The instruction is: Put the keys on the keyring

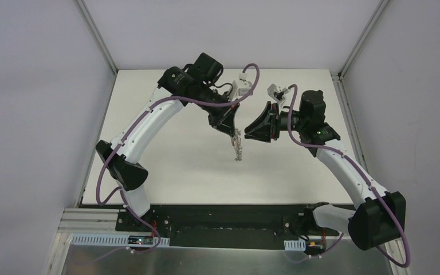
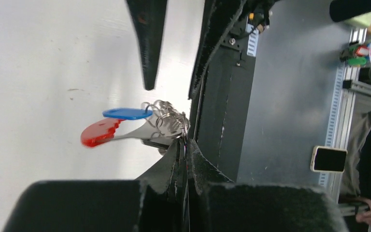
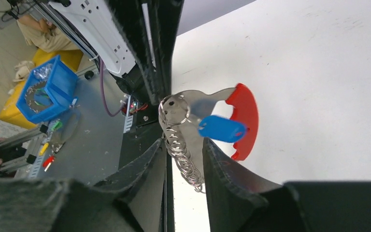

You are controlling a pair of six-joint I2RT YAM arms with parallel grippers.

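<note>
Keyring up in air above white worktop, pinched tight in left claw. Chain of small rings hangs down. Right claw partly open, fingertips just short of chain, not squeezing. Blue key sits by rings, next to red band.

The left fingers pinch the keyring at its silvery rings, the blue-headed key seemingly hanging from them.

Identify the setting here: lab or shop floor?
Probably a robotics lab cell: a white table boxed by plain panels on aluminium posts, left arm and right arm bolted at its near edge, and a blue bin beyond it.
</note>
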